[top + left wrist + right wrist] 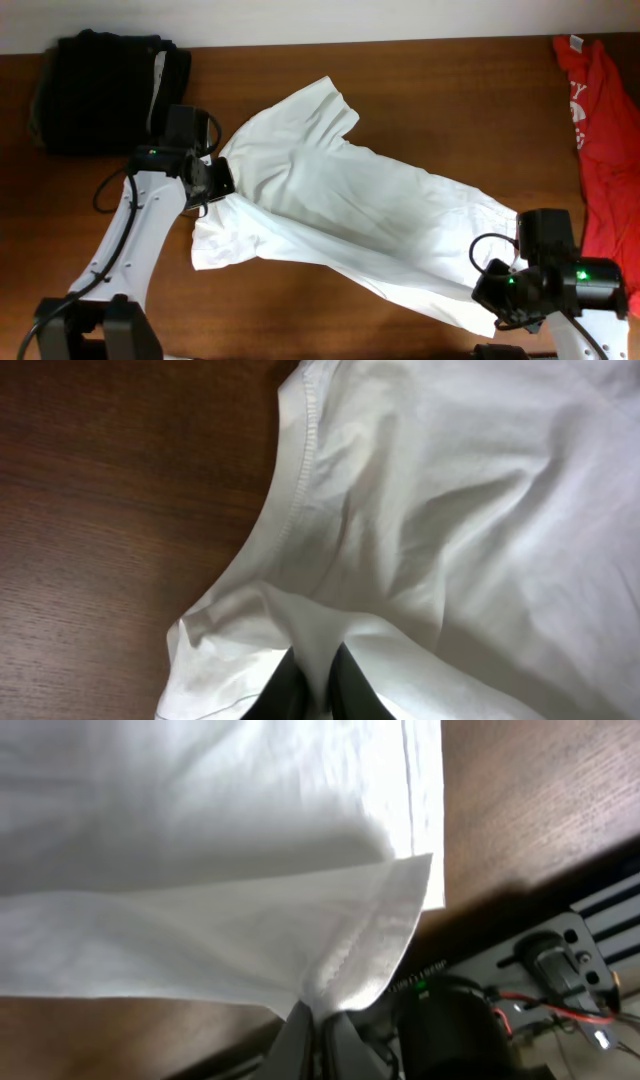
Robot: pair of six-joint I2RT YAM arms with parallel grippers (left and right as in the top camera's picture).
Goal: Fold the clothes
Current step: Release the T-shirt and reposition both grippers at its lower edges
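black garment (105,90): table's far-left corner | red garment (600,130): right edge | table (300,310): brown wood

bright, even overhead light, soft shadows (wrist views slightly blurred).

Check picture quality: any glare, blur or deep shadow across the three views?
Overhead: evenly lit and sharp, white T-shirt bright but its folds readable, black garment loses detail. Left wrist: soft fold shadows, fingers at the bottom edge dark and blurred. Right wrist: hem stitching readable, deep shadow past the table edge.
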